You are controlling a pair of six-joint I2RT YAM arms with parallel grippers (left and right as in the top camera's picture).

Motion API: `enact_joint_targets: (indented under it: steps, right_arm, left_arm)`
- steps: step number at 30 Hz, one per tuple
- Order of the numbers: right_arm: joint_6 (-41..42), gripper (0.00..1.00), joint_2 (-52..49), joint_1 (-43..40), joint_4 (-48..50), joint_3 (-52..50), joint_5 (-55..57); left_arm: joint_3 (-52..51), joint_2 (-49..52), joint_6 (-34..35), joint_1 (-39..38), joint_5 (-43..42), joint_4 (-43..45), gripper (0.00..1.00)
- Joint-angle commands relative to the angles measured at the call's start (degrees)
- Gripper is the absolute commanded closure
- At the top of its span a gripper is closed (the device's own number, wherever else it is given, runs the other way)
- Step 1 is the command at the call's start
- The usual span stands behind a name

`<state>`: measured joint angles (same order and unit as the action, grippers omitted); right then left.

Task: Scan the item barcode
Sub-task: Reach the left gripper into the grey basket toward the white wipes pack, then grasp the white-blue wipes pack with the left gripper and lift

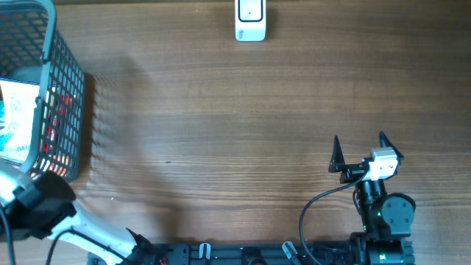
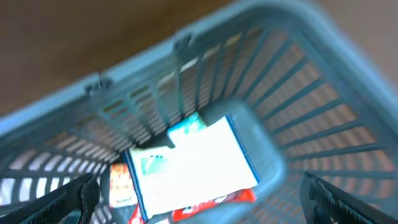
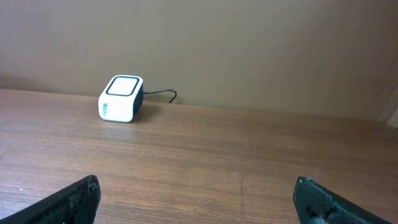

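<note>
Jaws spread wide and empty on both: left gripper [image 2: 199, 198] poised above the basket [image 2: 186, 46] to reach the white packet [image 2: 193, 165] inside, probably the item; right gripper [image 1: 360, 141] parked well right of basket.

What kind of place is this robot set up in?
Probably a mock shop checkout: a white barcode scanner sits at the far edge of the wooden table, and a grey shopping basket holds packaged goods.

One basket [image 1: 71, 110], one scanner [image 1: 250, 20], two claws [image 2: 200, 182] [image 1: 360, 138]
</note>
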<state>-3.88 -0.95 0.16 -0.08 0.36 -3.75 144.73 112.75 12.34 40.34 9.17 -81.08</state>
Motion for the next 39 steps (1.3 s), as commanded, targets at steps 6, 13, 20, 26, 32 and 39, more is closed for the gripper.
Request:
enact_joint_targets:
  steps: [6,13,20,26,32,39]
  right_arm:
    - [0.9,0.0,0.2,-0.3,0.1,0.0,1.0]
    - [0.9,0.0,0.2,-0.4,0.1,0.0,1.0]
    - [0.9,0.0,0.2,-0.4,0.1,0.0,0.9]
    - [0.9,0.0,0.2,-0.3,0.1,0.0,1.0]
    - [0.9,0.0,0.2,-0.3,0.1,0.0,1.0]
    - [0.9,0.0,0.2,-0.4,0.1,0.0,1.0]
  left_arm:
    - [0.6,6.6,-0.1,0.5,-2.1,-3.3,0.0]
    - [0.6,12.5,-3.1,0.4,-3.6,-6.4,0.0]
    - [0.6,17.1,-8.4,0.4,-8.0,-6.8,0.0]
    - [-1.3,19.5,-14.0,0.4,-13.2,-6.8,0.0]
    - [-4.6,21.5,-15.2,0.4,-13.2,-6.5,0.0]
    - [-11.2,21.6,-19.6,0.4,-13.2,-5.5,0.0]
